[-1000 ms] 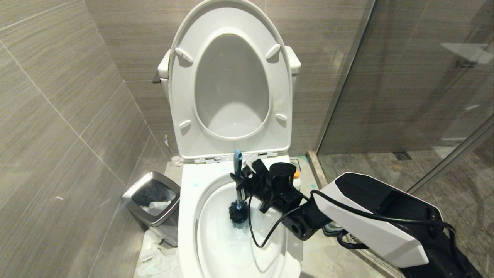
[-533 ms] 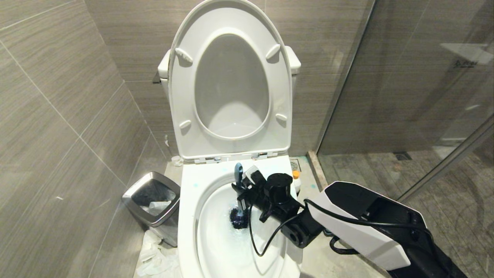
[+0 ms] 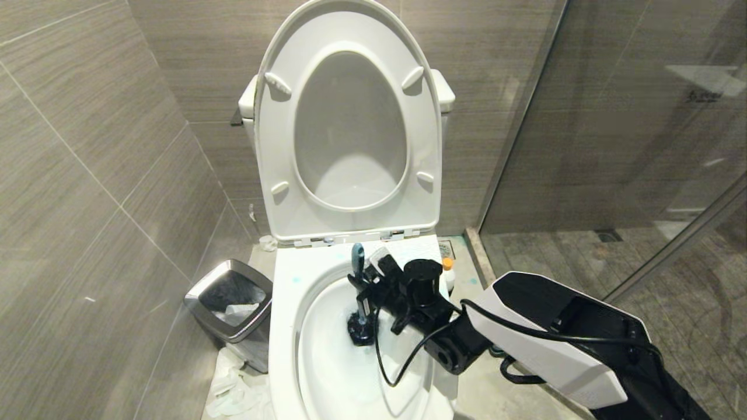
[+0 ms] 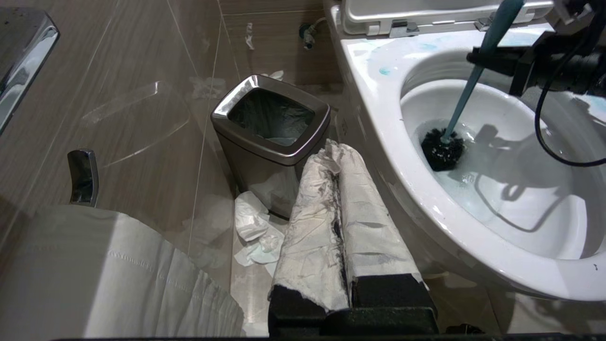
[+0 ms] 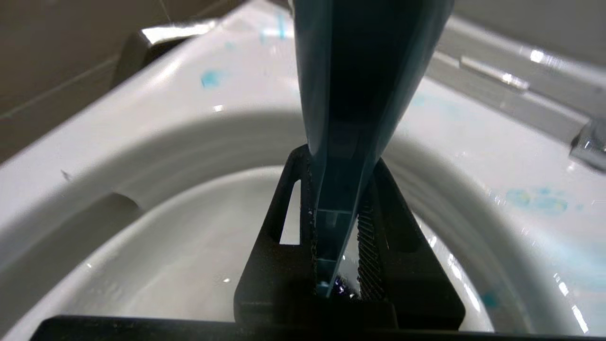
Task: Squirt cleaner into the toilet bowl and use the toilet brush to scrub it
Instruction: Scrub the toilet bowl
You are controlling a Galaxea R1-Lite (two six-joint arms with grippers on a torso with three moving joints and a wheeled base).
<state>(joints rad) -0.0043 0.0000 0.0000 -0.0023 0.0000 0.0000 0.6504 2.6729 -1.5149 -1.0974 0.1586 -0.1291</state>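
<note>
My right hand (image 3: 360, 279) clamps the slim blue-grey toilet brush (image 3: 358, 303), its round black bristles below in the glossy, water-filled toilet bowl (image 3: 327, 373); my left hand (image 4: 338, 227) stays clenched.

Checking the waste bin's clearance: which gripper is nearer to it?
Left. The left gripper hangs shut just beside the waste bin; the right gripper grips the toilet brush over the bowl.

Toilet bowl (image 3: 292, 350) sits centre-bottom in head view, w/ seat & lid (image 3: 350, 134) upright at 12 o'clock behind it. Toilet brush (image 3: 360, 303) stands in the bowl, head down. Waste bin (image 3: 230, 303) on floor at 9 o'clock, beside bowl. Cleaner (image 3: 448, 273) on floor at 2 o'clock. Glass partition (image 3: 613, 146) at 3 o'clock.
</note>
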